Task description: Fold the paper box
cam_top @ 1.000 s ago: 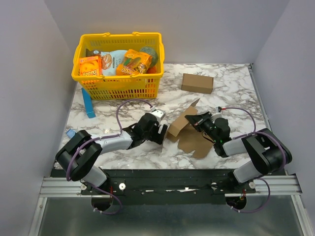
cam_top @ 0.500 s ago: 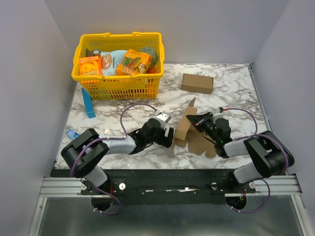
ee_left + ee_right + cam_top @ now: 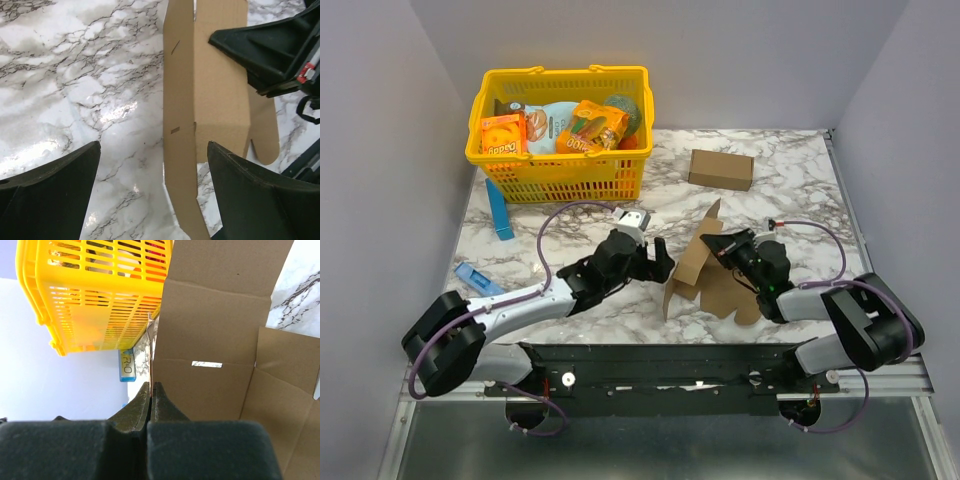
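The paper box (image 3: 708, 268) is a brown die-cut sheet with several flaps, partly raised off the marble between the two arms. My right gripper (image 3: 720, 244) is shut on one of its panels; in the right wrist view the fingertips (image 3: 151, 390) pinch a thin cardboard edge, with the paper box (image 3: 215, 340) spreading to the right. My left gripper (image 3: 658, 262) stands open just left of the sheet. In the left wrist view the left gripper (image 3: 155, 195) has a narrow standing flap of the paper box (image 3: 179, 150) between its spread fingers, apart from both. The right gripper (image 3: 265, 50) shows at top right.
A yellow basket (image 3: 560, 175) with orange snack boxes stands at the back left, also seen as the yellow basket (image 3: 95, 290). A longer brown carton (image 3: 721, 169) lies at the back right. A blue pack (image 3: 500, 210) and a smaller blue item (image 3: 478, 278) lie at the left.
My left arm has stretched right toward the sheet, and its gripper now straddles a flap. The sheet's left side has been raised more upright. The right gripper has kept its grip.
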